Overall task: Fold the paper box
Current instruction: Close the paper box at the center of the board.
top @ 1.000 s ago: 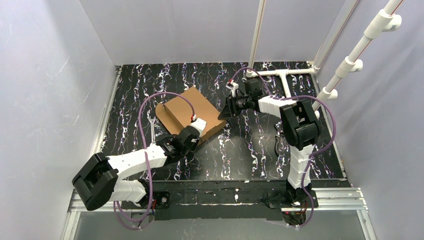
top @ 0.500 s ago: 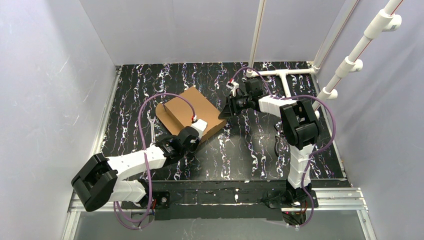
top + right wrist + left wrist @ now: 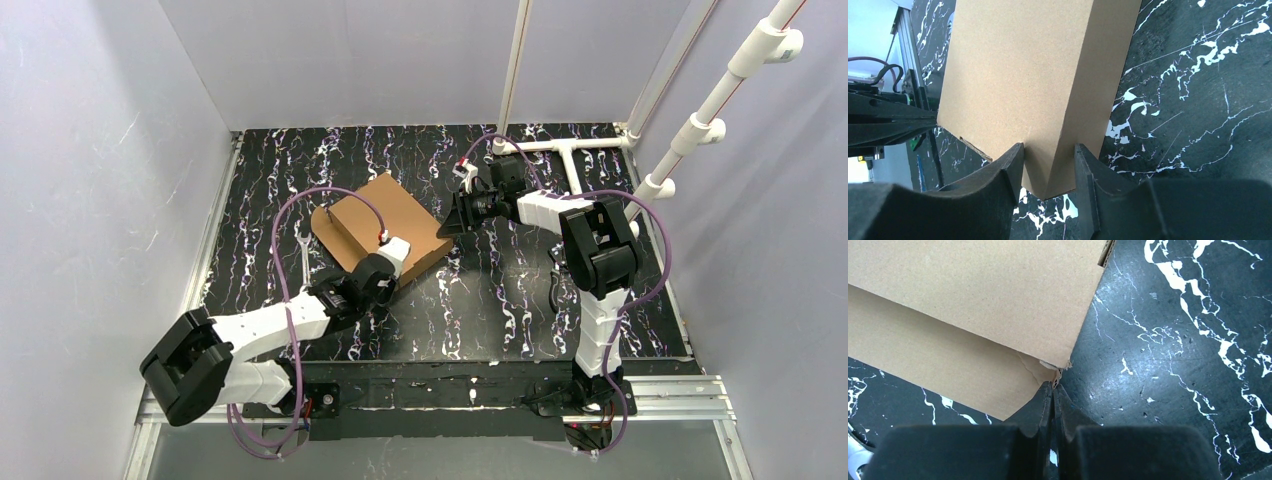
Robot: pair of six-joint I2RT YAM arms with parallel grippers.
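Far left, the left arm reaches in low across the bench [image 3: 500, 300], and from above its wrist and a loop of purple cable [image 3: 300, 215] cover its own fingertips. Both wrist cameras show them. The left pincer [image 3: 1053, 390] is closed tight, the two black fingers pressed together with a thin edge of cardboard between them. Their tips touch the near corner of the paper box [image 3: 385, 222], right where the cardboard is a bit torn and crumpled.

Just left of the box a thin pale object [image 3: 303, 258] lies on the dark marbled surface. It is a wrench.

The box sits a little left of the middle of the bench, turned at an angle, and looks like a shallow closed shape with its brown top flat. A rounded flap [image 3: 320, 220] sticks out at its left end. The underside and anything inside are hidden, and both wrist views cut the box off at their edges.

On the right, the right pincer [image 3: 447, 228] meets the box's right corner. Close up, its fingers [image 3: 1013, 165] stand apart with that corner wedged between them, one tip against the broad top face and the other against the narrow side wall. So it is pinching the cardboard there. The lower edge of the corner sits down between the fingers, in plain sight.

The box lies between the two pincers, pinched at its near corner by the left and held at its right corner by the right.

White pipes [image 3: 560, 146] stand at the far right.
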